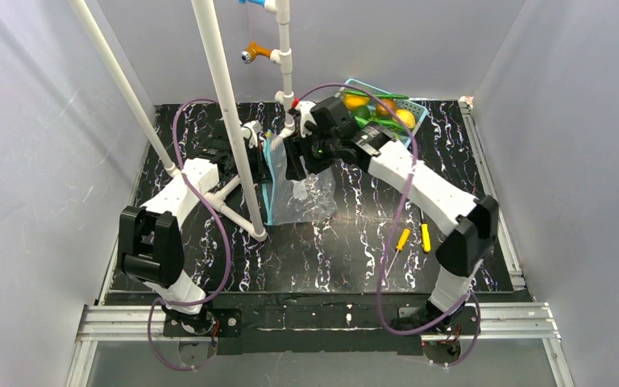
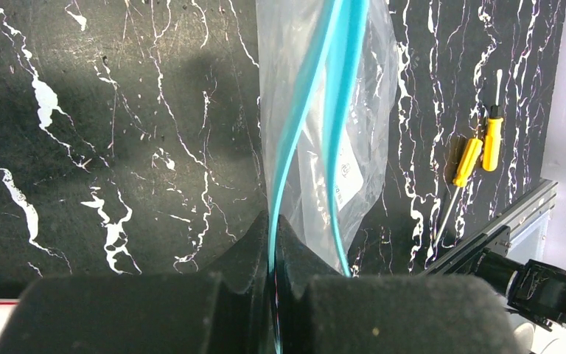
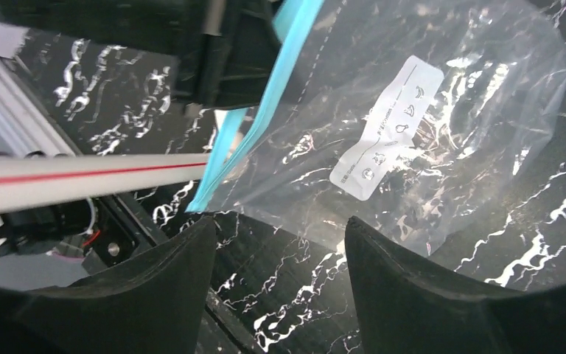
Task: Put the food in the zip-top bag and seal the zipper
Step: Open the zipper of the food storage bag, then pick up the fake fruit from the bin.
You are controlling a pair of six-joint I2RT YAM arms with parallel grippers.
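**Item: zip-top bag** – clear, crinkled, with a white printed label. It lies on the black marbled desk, with its mouth edge raised.

- Zipper: a teal strip along the bag's mouth. The two tracks are seen parted in the left wrist view.
- Left end effector: at the bag's mouth, closed and pinching one side of the zipper between its pads.
- Right end effector: above the bag, beside the label. Its jaws stand apart and hold nothing.
- Food: yellow-orange and green pieces – none in the bag. All are in the light-blue basket, beyond the bag on its far right.
- Screwdrivers: two, with yellow handles, on the desk to the near right of the bag and well apart from it.
- White pipe frame: stands just left of the bag.
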